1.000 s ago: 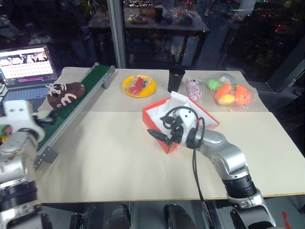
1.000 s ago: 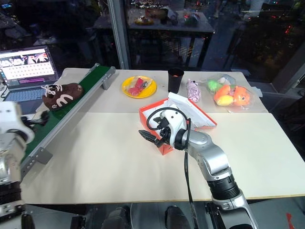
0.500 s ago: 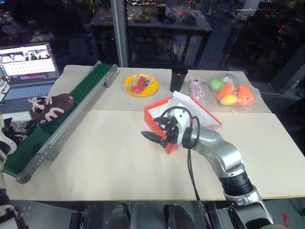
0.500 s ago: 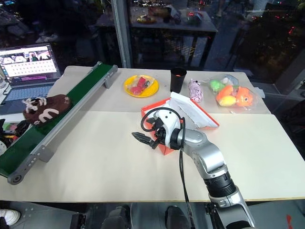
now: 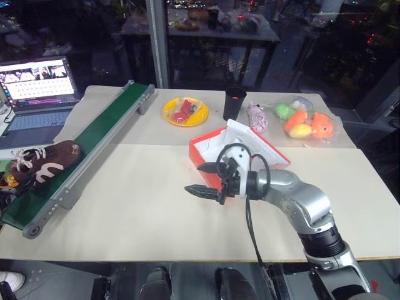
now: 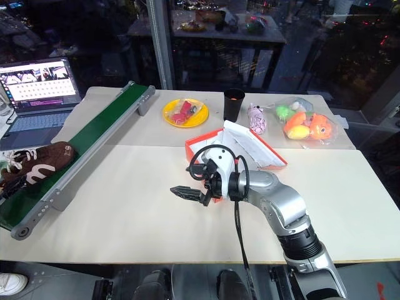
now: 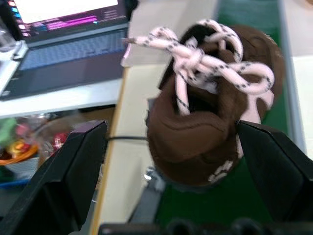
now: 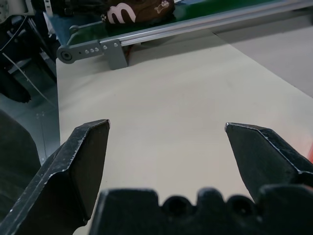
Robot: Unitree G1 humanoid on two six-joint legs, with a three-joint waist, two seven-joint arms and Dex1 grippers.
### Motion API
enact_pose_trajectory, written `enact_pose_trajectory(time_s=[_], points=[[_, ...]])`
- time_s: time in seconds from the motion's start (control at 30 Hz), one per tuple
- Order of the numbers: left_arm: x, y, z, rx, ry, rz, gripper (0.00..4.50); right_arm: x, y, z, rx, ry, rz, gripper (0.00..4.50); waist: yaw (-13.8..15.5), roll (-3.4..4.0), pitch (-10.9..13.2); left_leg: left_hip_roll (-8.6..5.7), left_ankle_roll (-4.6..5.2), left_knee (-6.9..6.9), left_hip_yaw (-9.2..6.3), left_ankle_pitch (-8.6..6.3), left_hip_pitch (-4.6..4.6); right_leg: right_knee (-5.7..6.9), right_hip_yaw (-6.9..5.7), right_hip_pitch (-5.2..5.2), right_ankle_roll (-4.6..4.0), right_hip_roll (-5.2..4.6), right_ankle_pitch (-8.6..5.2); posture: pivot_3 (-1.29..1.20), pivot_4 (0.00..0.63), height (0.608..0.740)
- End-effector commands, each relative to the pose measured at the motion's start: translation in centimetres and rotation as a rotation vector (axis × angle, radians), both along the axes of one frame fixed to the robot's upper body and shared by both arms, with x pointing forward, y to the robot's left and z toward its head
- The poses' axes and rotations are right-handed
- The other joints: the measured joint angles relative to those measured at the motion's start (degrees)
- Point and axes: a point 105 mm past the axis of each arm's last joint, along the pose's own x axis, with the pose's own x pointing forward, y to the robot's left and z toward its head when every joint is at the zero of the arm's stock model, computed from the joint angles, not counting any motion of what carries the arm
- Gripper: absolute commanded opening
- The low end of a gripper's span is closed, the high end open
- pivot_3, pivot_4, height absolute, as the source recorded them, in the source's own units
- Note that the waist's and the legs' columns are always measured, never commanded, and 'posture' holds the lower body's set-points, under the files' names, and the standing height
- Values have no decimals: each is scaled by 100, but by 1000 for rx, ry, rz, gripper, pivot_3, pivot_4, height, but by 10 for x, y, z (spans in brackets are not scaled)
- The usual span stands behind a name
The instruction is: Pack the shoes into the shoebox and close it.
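Note:
One dark brown shoe (image 5: 40, 164) with cream laces lies on the green conveyor belt (image 5: 106, 122), near its front end at the far left. In the left wrist view that shoe (image 7: 210, 112) sits close in front of my left gripper (image 7: 171, 127), whose black fingers (image 7: 73, 171) stand open on either side of it. The red shoebox (image 5: 197, 150) stands at the table's middle, lid up, white inside. My right gripper (image 5: 195, 179) hovers open just left of the box, pointing left over bare table.
A laptop (image 5: 37, 87) sits at the back left. Behind the box are a yellow plate (image 5: 183, 111) with red items, a black cup (image 5: 233, 103), a small plush toy (image 5: 256, 117) and a bag of toy fruit (image 5: 304, 125).
The shoe has travelled down the belt toward its front end. My right gripper has drawn away from the box to the left. The left arm has moved to the far left edge of the eye views.

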Motion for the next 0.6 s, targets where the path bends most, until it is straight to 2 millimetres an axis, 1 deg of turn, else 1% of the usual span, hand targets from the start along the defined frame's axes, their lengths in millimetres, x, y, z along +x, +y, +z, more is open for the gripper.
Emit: enact_pose_trajectory(time_s=[0.03, 0.07, 0.13, 0.17, 0.2, 0.27, 0.4, 0.43, 0.47, 0.57, 0.6], points=[[9, -16, -6, -20, 36, -108, 3983, -5, 1, 26, 29, -73, 14, 4500, 55, -15, -8, 2, 0, 0, -1, 0, -1, 4, -2, -1, -3, 2, -2, 0, 150, 736], [10, -18, -6, -25, 43, -123, 3830, -6, 2, 28, 31, -74, 13, 4500, 69, -13, -7, 8, 0, 4, -3, 0, 0, 5, -11, 3, -10, 4, -7, 0, 150, 736], [12, -21, -6, -27, 56, -151, 3072, -6, 2, 29, 30, -78, 11, 4500, 95, -13, -7, 8, 0, 3, 0, 0, -3, 5, -11, 1, -11, 3, -8, 0, 150, 736], [13, -22, -5, -26, 54, -156, 2842, -6, 2, 30, 32, -79, 6, 4500, 107, -13, -7, 8, 0, 5, 0, 0, -3, 6, -11, 3, -10, 4, -10, 0, 150, 736], [14, -22, -4, -26, 50, -159, 2500, -6, 2, 30, 31, -80, 2, 4500, 117, -12, -7, 8, 1, 5, 0, 1, -4, 6, -11, 3, -9, 4, -11, 0, 150, 736], [17, -23, 3, -23, 26, -171, 2329, -5, 1, 28, 21, -83, -8, 4500, 136, -12, -7, 8, 1, 6, 1, 1, -5, 7, -11, 3, -9, 3, -11, 0, 150, 736], [24, -25, 14, -4, -11, -170, 2280, -6, 2, 26, 22, -80, -10, 4500, 194, -13, -7, 8, 1, 9, 0, 1, -5, 12, -13, 3, -9, 4, -11, 0, 150, 736], [27, -28, 17, -3, -27, -182, 2280, -6, 2, 26, 24, -79, -11, 4500, 203, -13, -7, 8, 1, 10, 0, 1, -5, 12, -13, 3, -9, 4, -12, 0, 150, 736], [31, -33, 22, -6, -46, -201, 2280, -7, 3, 26, 25, -79, -12, 4500, 207, -13, -7, 8, 1, 11, 0, 1, -5, 12, -13, 3, -9, 3, -12, 0, 150, 736], [55, -64, 57, -27, -187, -293, 2280, -4, 2, 28, 33, -82, -24, 4500, 220, -16, -6, 9, 1, 17, -1, 1, -15, 12, -16, 4, -8, 4, -12, 0, 150, 736], [59, -74, 67, -38, -222, -317, 2280, -3, 1, 29, 36, -82, -29, 4500, 222, -24, -6, 10, 0, 18, -1, 2, -19, 12, -18, 3, -8, 4, -12, 0, 150, 736]])
